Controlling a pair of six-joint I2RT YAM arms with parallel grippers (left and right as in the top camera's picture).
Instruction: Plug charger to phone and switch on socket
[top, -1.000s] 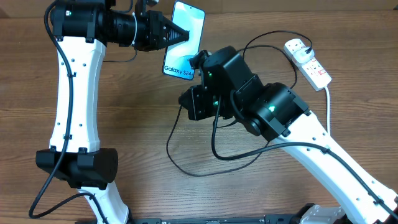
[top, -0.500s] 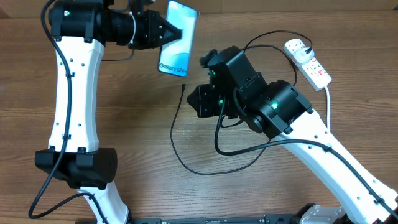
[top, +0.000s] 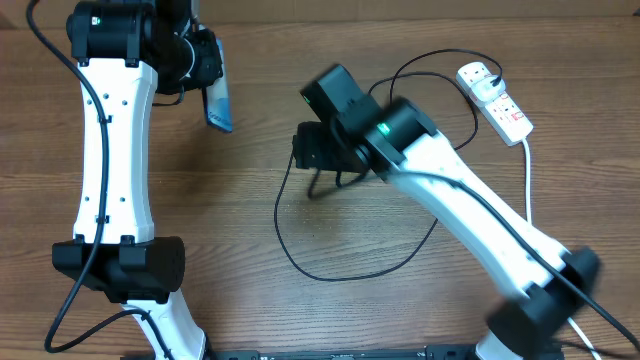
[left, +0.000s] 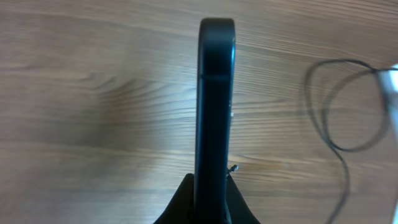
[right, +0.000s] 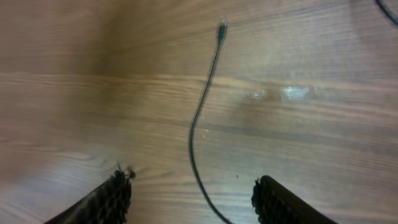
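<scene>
My left gripper (top: 207, 78) is shut on the phone (top: 219, 103) and holds it off the table at the back left, turned edge-on. In the left wrist view only the phone's dark edge (left: 216, 106) shows, clamped between the fingers (left: 211, 202). The charger, a thin black cable (top: 283, 230), loops over the table's middle to its plug in the socket (top: 497, 98) at the back right. My right gripper (top: 318, 180) is open and empty above the cable (right: 198, 124). The connector tip (right: 221, 26) lies free on the wood ahead of the fingers (right: 193, 199).
The socket's white cord (top: 527, 170) runs down the right side beside my right arm. A loop of the black cable (left: 329, 118) shows at the right of the left wrist view. The table is brown wood.
My left gripper swung the phone left and turned it from face-up to edge-on. My right gripper drew away from the phone's lower end; the cable tip now lies loose on the table.
</scene>
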